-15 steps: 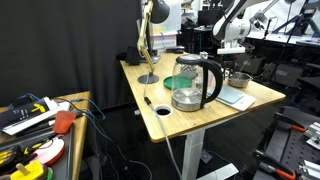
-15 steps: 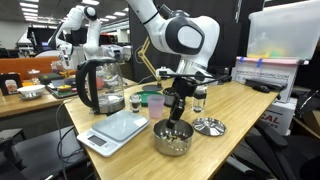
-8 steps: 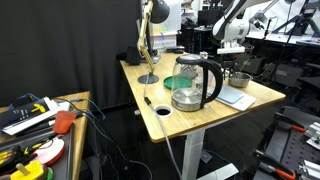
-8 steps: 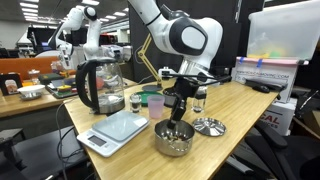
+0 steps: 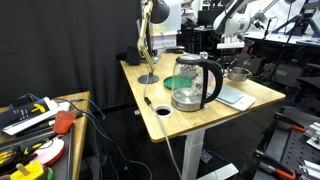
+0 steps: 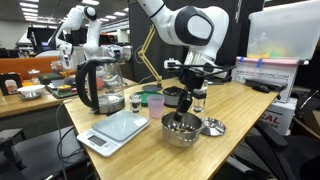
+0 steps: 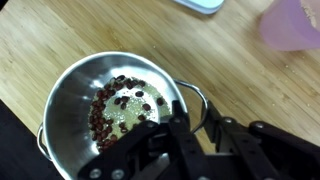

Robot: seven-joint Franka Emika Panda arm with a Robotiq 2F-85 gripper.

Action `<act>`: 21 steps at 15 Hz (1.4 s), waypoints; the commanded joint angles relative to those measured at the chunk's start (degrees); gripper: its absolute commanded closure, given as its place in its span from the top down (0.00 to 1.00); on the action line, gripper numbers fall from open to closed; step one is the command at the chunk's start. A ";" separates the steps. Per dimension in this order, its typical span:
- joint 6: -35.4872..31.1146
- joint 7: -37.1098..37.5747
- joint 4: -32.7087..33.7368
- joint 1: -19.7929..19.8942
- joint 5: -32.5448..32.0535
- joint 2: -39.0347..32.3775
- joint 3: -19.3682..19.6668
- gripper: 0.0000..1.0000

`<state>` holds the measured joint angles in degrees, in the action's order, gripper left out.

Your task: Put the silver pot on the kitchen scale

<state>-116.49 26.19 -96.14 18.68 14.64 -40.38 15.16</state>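
Note:
The silver pot (image 6: 181, 129) is small, round and shiny, with dark beans inside, and hangs a little above the wooden table (image 6: 240, 140). My gripper (image 6: 184, 101) is shut on its wire side handle from above. In the wrist view the fingers (image 7: 190, 118) clamp the handle loop at the rim of the silver pot (image 7: 85, 90). The kitchen scale (image 6: 112, 128), a pale flat slab, lies on the table beside the pot, near the front edge. The pot (image 5: 238, 72) and the scale (image 5: 236, 97) also show in an exterior view. A corner of the scale (image 7: 205, 4) shows in the wrist view.
A tall glass kettle (image 6: 98, 85) with a black handle stands behind the scale. A small glass (image 6: 136, 102) and a pink cup (image 6: 151, 101) stand near it. A round metal lid (image 6: 212, 127) lies beside the pot. A desk lamp (image 5: 148, 40) stands at the table's far corner.
The gripper has risen with the pot in it. The pot has left the table top and shifted slightly away from the scale.

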 commanded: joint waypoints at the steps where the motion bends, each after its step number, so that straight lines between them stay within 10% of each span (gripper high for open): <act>1: 0.62 0.46 -2.26 -0.02 1.60 3.08 0.14 0.06; 21: -7.45 -5.23 -33.48 -13.47 -7.76 24.75 -5.01 0.06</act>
<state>-121.69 23.00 -126.28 5.56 7.93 -18.31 11.03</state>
